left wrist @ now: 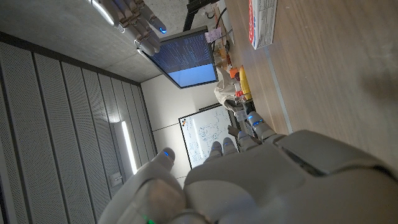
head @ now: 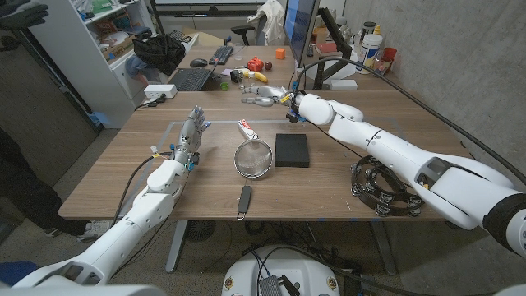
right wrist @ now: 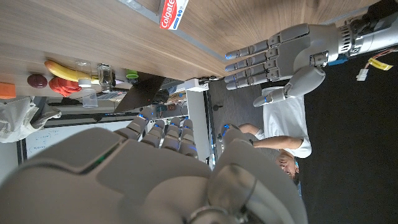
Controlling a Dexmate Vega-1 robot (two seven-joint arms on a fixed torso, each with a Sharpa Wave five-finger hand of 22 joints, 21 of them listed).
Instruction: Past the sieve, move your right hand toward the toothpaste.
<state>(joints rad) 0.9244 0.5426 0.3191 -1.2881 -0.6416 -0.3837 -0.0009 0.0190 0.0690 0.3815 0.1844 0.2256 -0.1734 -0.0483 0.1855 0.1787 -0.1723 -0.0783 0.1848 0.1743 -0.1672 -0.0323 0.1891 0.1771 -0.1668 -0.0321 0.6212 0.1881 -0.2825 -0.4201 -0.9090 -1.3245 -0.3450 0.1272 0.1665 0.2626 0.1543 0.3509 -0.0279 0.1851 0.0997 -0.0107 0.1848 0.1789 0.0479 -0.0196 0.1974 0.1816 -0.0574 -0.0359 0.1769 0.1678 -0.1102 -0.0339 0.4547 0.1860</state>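
Head view: right hand (head: 267, 100) beyond toothpaste (head: 246, 128).

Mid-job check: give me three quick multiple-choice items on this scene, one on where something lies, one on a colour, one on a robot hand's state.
1. The toothpaste lies where?
A. beyond the sieve
B. inside the sieve
C. on the tambourine

2. What colour is the square pad beside the sieve?
A. white
B. black
C. red

3. The left robot hand is
A. holding the toothpaste
B. pressing the sieve
C. open, holding nothing

Answers: 1 A, the box sits past the sieve's far rim. 2 B, the pad is plainly black. 3 C, its fingers are spread with nothing between them.
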